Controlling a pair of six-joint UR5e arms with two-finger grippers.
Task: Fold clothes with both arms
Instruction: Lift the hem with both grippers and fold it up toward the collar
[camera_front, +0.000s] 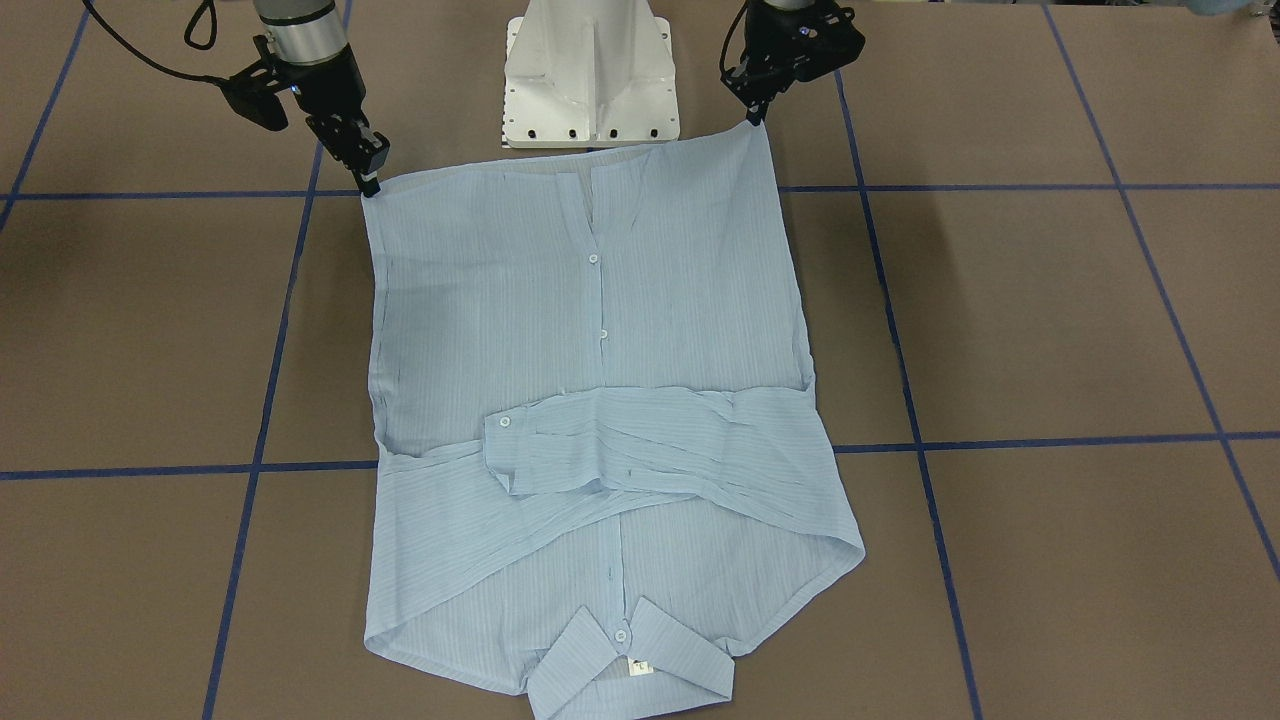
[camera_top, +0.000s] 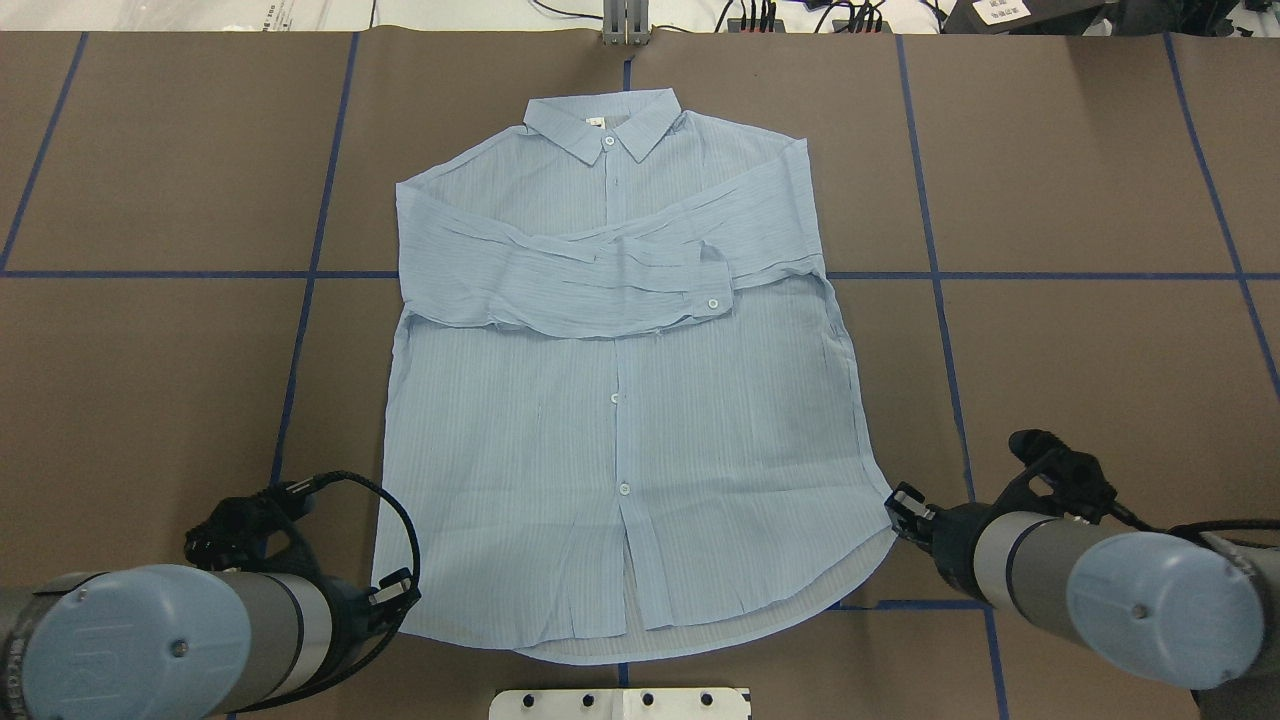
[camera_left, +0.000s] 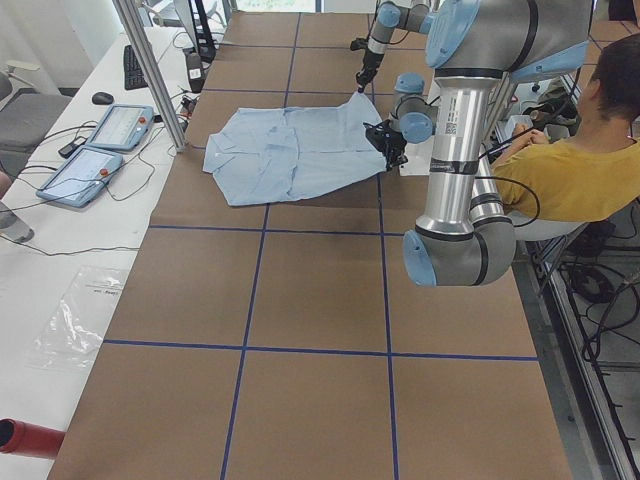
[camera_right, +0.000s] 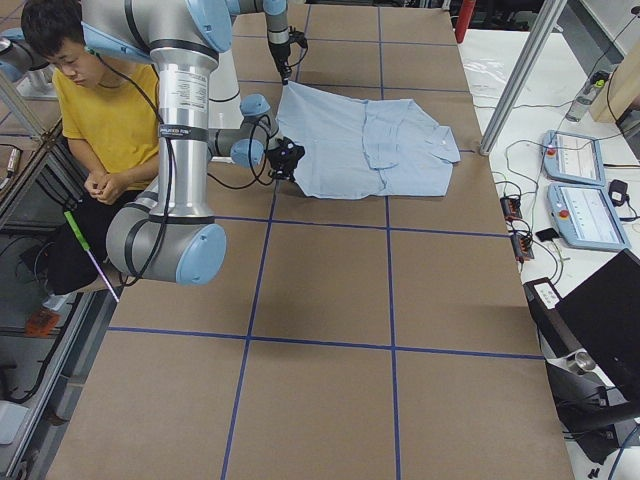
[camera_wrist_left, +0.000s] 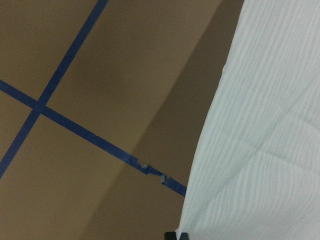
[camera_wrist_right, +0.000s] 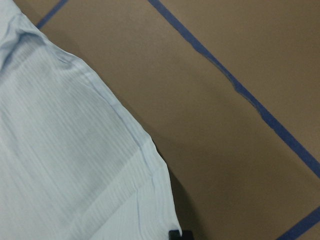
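In the front-facing view, the shirt (camera_front: 600, 330) lies button side up in the middle of the brown worktop (camera_front: 1050, 320). Its collar (camera_front: 630, 670) is at the bottom edge of the frame, and both sleeves (camera_front: 650, 440) are folded across the chest. At upper left the right gripper (camera_front: 368, 178) has its fingers closed on one hem corner. At upper right the left gripper (camera_front: 752, 115) pinches the other corner the same way.

In the overhead view the collar sits at top centre and the grippers at lower left and lower right. A paler strip (camera_top: 720, 618) of cloth shows under the front hem, so the pinches may have taken only the upper layer.

In the exterior left view the hem corners look raised a little off the worktop. A person (camera_left: 570, 170) in a yellow top sits at the right edge. The exterior right view shows the same arrangement from the other end.

In each wrist view the cloth runs down to a black fingertip at the bottom edge, and it casts a shadow on the worktop.

The likely risks:
- The cloth is thin and held only at its corners, so a quick pull could slip it out of either pinch.
- If the back layer is not held, it would be left behind and the fold would bunch.
- Uneven travel of the two arms would skew the hem.
- Dragging the body could shake the crossed sleeves loose.
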